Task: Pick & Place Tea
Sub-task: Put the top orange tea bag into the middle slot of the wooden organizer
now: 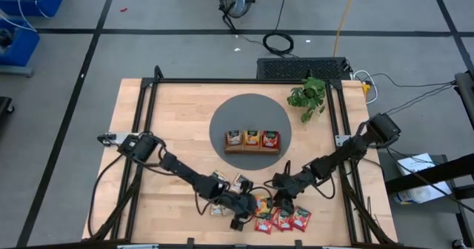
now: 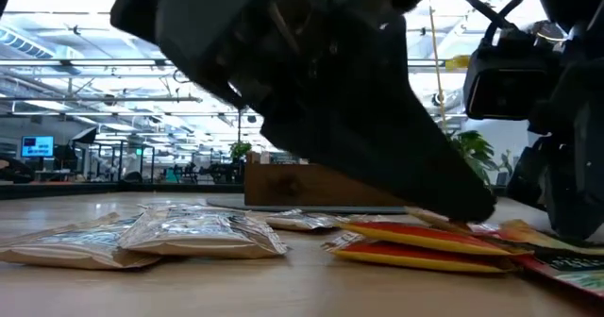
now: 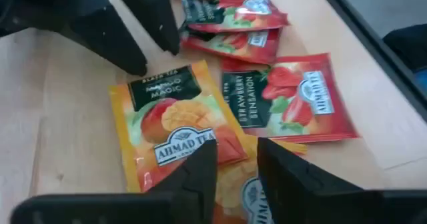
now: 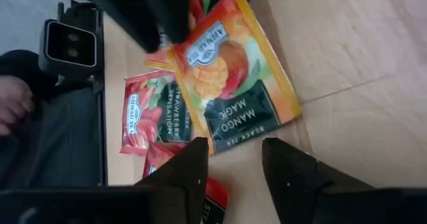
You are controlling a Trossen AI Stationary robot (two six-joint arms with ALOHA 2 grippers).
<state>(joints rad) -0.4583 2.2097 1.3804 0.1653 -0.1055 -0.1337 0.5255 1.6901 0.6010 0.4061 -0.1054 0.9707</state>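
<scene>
Both grippers work at the bottom centre of the high view, over the loose sachets. The mango tea sachet [image 3: 175, 127] lies flat on the wooden table [image 1: 178, 115], label up, just beside the red strawberry sachets [image 3: 287, 97]; in the high view this cluster sits at lower centre, with cream sachets [image 1: 226, 182] to its left.

The left gripper [image 3: 237, 167] has its fingers spread, straddling the near edge of the mango sachet without pinching it. The right gripper [image 4: 233, 164] is likewise spread, its tips at the sachet's dark-green end; nothing is held.

Procedure, as judged from this position:
1. Let only one gripper take the sachet; two converging grippers risk collision.
2. Lower one finger under the sachet's edge before closing.
3. Avoid catching the second orange sachet beneath.
4. Carry it to the wooden tray [image 1: 252, 148] at frame centre, already loaded with three sachets.
</scene>
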